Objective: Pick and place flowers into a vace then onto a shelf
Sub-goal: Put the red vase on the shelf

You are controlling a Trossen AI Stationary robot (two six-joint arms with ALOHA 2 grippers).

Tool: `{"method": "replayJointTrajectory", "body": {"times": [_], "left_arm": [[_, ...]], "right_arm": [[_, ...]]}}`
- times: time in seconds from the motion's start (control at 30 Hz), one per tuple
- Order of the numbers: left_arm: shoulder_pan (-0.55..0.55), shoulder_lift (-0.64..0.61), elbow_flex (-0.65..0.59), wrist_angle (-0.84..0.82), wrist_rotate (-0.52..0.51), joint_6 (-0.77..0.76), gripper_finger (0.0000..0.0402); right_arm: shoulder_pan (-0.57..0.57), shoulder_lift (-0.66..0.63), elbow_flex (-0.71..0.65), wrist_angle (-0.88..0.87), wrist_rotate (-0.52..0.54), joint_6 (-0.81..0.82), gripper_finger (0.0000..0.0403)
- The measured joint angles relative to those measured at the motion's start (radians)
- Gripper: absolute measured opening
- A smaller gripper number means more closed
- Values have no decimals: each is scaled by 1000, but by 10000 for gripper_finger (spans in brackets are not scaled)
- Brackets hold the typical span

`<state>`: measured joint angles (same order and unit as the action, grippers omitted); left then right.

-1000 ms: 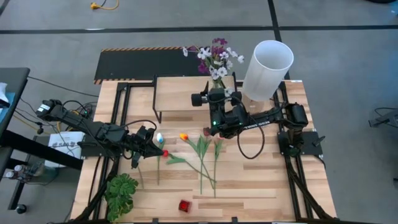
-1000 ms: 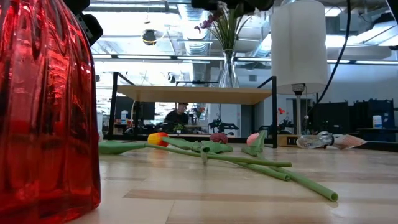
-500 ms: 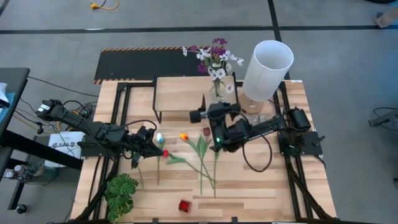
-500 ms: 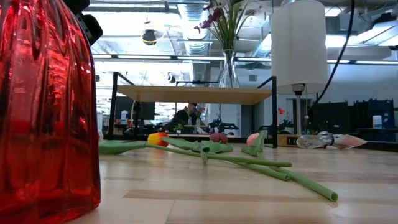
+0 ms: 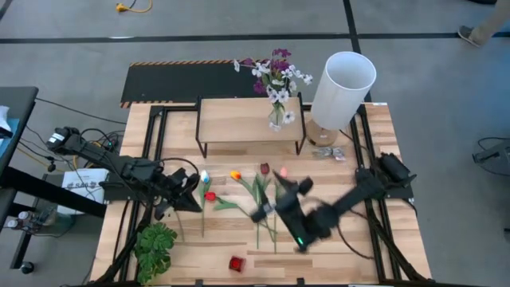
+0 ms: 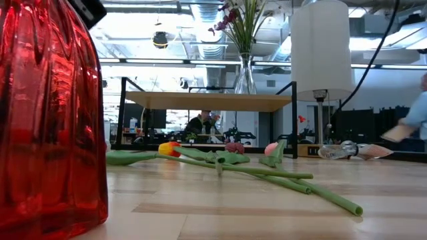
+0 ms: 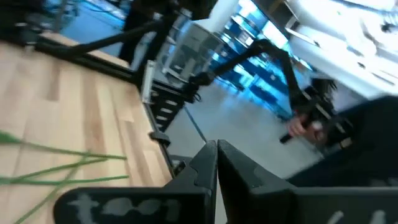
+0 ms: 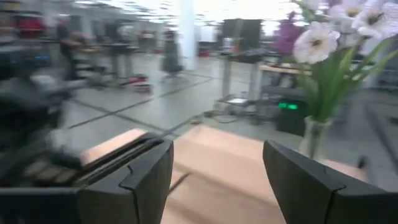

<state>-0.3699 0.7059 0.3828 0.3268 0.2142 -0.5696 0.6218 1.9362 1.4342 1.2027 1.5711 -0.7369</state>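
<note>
Pale plank shelf bears glass vase | right gripper jaws spread | left gripper jaws pressed together

Robotics lab, concrete floor, exposed ceiling ducts

Pale wooden table, loose tulips, leafy plant, shelf, seemingly red vase

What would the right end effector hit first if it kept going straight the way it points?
The right end effector would likely meet the shelf, straight ahead between its open fingers; the glass vase stands off to one side. Depth is unclear.
</note>
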Motion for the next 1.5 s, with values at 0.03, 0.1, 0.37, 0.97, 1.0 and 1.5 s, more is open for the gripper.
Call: {"method": "replayJointTrajectory", "body": {"times": [0.03, 0.1, 0.37, 0.97, 1.0, 1.5], "left_arm": [[-9, 1, 8, -7, 6, 23, 0], [-31, 2, 33, -36, 5, 89, 0], [-141, 153, 195, -275, -153, 305, 0], [-237, 824, 777, -712, -196, 257, 63], [-237, 857, 823, -760, -196, 251, 76], [-237, 1219, 1291, -1189, -149, 191, 167]], "right_arm": [[32, 0, 0, -6, 0, 22, 240], [93, 0, 0, -20, 0, 72, 240], [277, 0, 0, -51, 0, 282, 240], [466, -1, 0, -365, -1, 472, 239], [474, -1, 0, -365, -1, 475, 239], [518, -1, 0, -480, -1, 557, 239]]}}
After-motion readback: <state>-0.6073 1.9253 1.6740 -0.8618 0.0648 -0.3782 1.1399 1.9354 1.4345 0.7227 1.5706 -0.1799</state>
